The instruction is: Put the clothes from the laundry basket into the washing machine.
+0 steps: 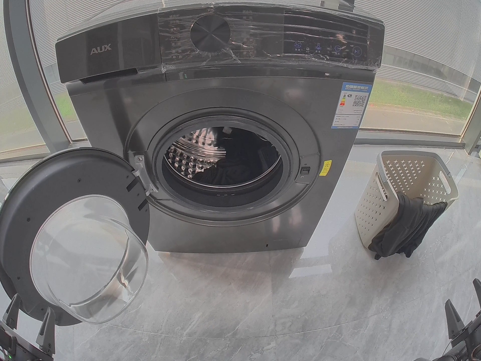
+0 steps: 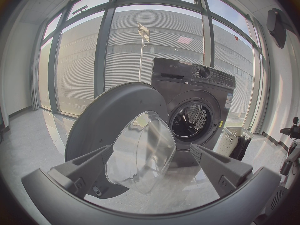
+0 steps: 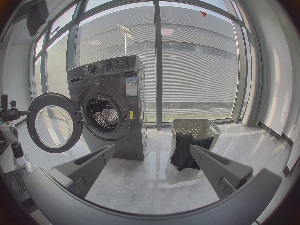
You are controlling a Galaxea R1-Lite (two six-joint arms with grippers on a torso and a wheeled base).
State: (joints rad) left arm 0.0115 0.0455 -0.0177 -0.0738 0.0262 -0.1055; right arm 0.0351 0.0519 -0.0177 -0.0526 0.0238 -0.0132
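A grey front-loading washing machine (image 1: 220,126) stands ahead, its round door (image 1: 75,231) swung wide to the left. The drum is empty. To the machine's right sits a white laundry basket (image 1: 401,191) with a black garment (image 1: 406,226) draped over its front rim. My left gripper (image 1: 27,319) is low at the near left, just before the door, open and holding nothing. My right gripper (image 1: 468,304) is low at the near right, well short of the basket, open as well. The right wrist view shows the basket (image 3: 195,130) and garment (image 3: 187,150) beyond my fingers (image 3: 215,166).
Pale marble floor (image 1: 250,297) spreads between me and the machine. Floor-to-ceiling windows (image 3: 193,63) run behind the machine and basket. The open door juts out over the floor on the left, close to my left gripper (image 2: 150,153).
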